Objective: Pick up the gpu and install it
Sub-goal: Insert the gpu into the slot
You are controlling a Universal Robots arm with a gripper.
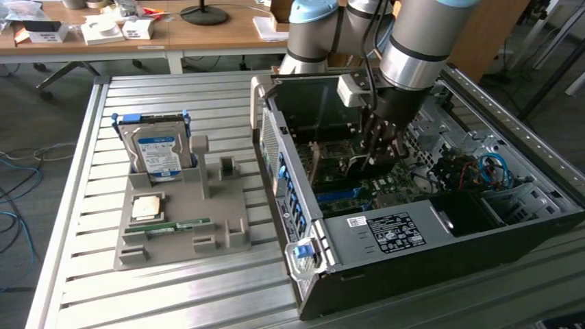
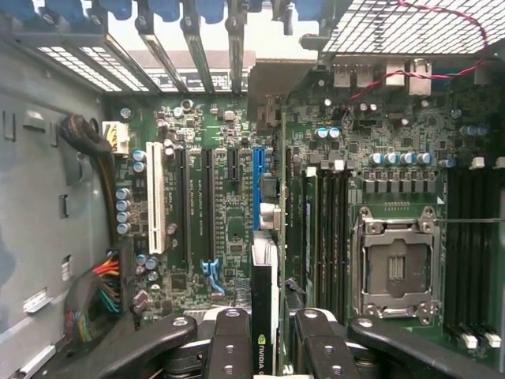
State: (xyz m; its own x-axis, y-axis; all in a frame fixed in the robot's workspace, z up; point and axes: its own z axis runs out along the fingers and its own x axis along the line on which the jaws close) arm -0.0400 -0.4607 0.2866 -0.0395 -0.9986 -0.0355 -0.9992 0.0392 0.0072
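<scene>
My gripper (image 2: 272, 335) is shut on the gpu (image 2: 263, 304), a thin dark card seen edge-on with a green logo near the fingers (image 2: 233, 339). The card runs along the motherboard (image 2: 213, 229) right beside the blue expansion slot (image 2: 258, 178), and its metal bracket end (image 2: 276, 87) reaches toward the rear slot openings. Whether its edge sits in the slot I cannot tell. In the exterior view the gripper (image 1: 377, 154) reaches down into the open computer case (image 1: 384, 233), with the gpu (image 1: 368, 163) hanging under it above the board.
Left of the case stands a grey parts holder (image 1: 183, 226) with a silver hard drive (image 1: 157, 154), a processor chip (image 1: 147, 208) and a green memory stick (image 1: 169, 227). Cable bundles (image 2: 99, 296), memory slots (image 2: 331, 229) and the processor socket (image 2: 397, 264) flank the card.
</scene>
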